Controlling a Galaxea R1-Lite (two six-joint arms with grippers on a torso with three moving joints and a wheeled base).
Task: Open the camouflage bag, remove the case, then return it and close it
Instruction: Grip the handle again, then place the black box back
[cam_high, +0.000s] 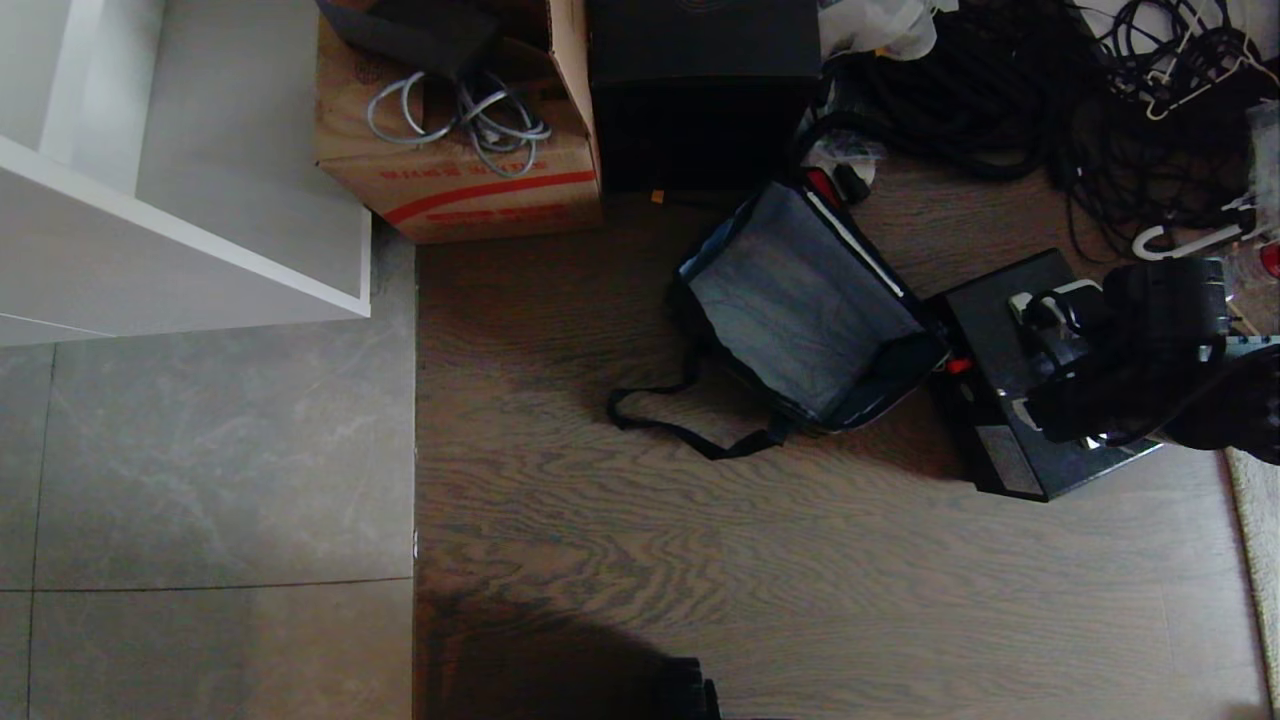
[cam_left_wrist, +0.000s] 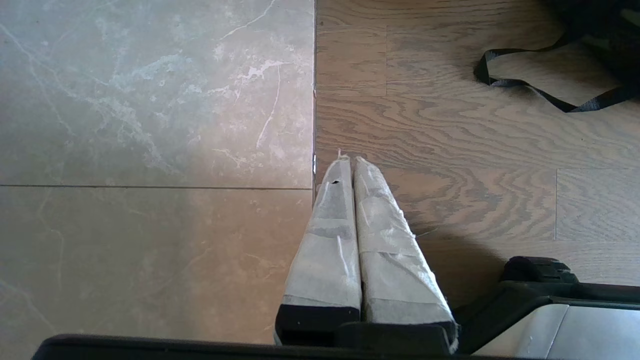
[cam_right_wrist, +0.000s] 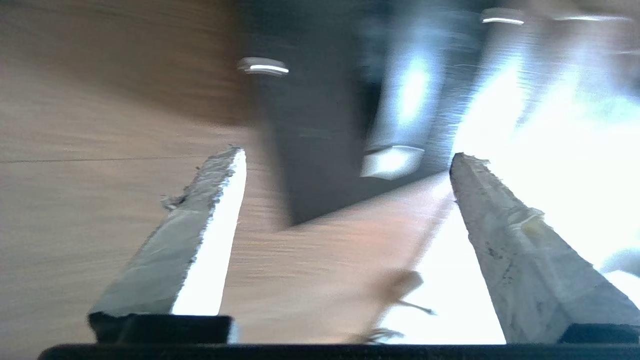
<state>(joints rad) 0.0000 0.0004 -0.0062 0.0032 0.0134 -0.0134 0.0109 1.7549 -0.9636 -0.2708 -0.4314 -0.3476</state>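
Observation:
The camouflage bag (cam_high: 800, 300) lies on the wood floor with its flap thrown open and its greyish inside showing. Its black strap (cam_high: 680, 425) trails toward me; the strap (cam_left_wrist: 525, 85) also shows in the left wrist view. The case (cam_high: 990, 320) is a black box lying on the floor just right of the bag, with a red knob (cam_high: 958, 366) facing the bag. My right gripper (cam_high: 1025, 355) hovers over the case. In the right wrist view the right gripper (cam_right_wrist: 345, 160) is open, nothing between its fingers, the blurred case (cam_right_wrist: 320, 140) just beyond. My left gripper (cam_left_wrist: 350, 160) is shut and parked over the tile edge.
A cardboard box (cam_high: 460, 150) with grey cables and a taller plain black box (cam_high: 700, 90) stand behind the bag. Tangled black cables (cam_high: 1000, 100) fill the back right. A white shelf unit (cam_high: 180, 200) is at the left, and a rug edge (cam_high: 1255, 560) at the right.

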